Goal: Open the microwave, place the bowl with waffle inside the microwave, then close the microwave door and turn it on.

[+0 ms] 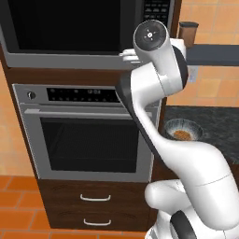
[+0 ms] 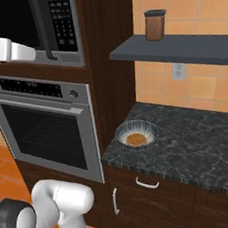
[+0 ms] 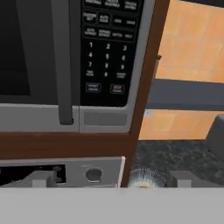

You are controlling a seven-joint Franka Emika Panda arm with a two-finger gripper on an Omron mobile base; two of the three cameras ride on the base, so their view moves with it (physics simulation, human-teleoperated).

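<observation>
Dark wood cabinet wall with orange tile, speckled black counter (image 2: 196,138) off to the right. The microwave (image 1: 70,32) sits shut above the oven (image 1: 88,135), and its vertical door handle (image 3: 63,65) runs top to bottom, just up and left of the gripper (image 3: 111,178), whose fingers are spread wide and empty. So my guess is that handle's next. The bowl (image 2: 136,133) with the waffle (image 2: 136,139) waits on the counter, well right.

The microwave (image 3: 65,65) keypad (image 3: 108,48) shows digits 1 to 9; the small button words are too blurred to read.
</observation>
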